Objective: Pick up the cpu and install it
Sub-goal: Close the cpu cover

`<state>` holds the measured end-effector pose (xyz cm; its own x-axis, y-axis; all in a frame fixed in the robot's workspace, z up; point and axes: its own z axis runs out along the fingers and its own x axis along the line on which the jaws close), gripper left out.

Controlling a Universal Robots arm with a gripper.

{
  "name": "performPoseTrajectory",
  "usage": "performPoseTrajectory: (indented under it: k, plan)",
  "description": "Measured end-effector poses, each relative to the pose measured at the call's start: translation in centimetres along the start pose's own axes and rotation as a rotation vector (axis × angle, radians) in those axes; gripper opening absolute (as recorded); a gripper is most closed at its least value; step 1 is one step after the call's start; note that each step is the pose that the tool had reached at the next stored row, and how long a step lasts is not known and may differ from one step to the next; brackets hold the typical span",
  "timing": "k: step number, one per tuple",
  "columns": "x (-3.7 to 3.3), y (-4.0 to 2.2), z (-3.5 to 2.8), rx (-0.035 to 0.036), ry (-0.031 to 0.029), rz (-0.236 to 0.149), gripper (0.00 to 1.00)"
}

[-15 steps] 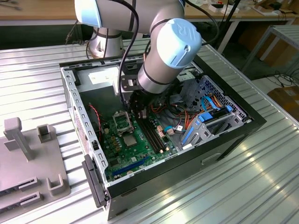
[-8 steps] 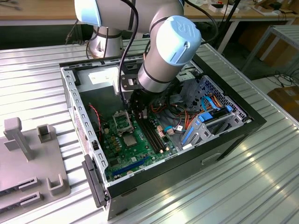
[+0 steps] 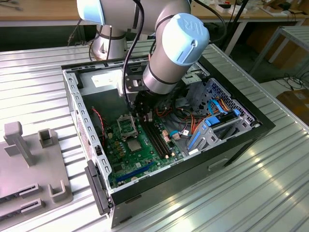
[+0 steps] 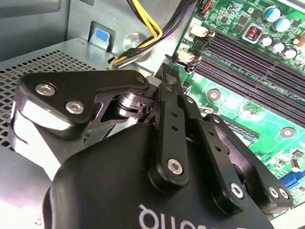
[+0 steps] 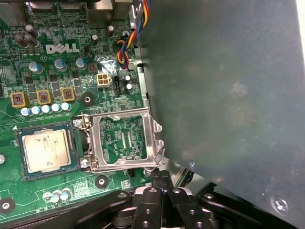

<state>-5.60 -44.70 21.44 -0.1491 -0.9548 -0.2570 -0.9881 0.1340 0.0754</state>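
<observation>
Chip (image 5: 46, 151), one only, lies flat in its socket on the green board (image 3: 145, 159), just beside the single metal clamp frame (image 5: 125, 140), which stands open. Next comes the one gripper (image 5: 162, 176), fingers pressed together on nothing. Unclamped, the chip could be nudged askew by those fingers, I judge, bending socket pins.

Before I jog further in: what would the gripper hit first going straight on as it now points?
The gripper would probably meet the corner of the open metal frame beside the cpu, or the green motherboard under it; depth is unclear.
</observation>
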Motion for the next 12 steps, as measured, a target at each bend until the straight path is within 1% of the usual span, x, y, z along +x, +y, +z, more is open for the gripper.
performPoseTrajectory:
  k: [12]
  plan:
    - [-0.08,0.21,-0.38,0.0,0.0,0.0,0.11]
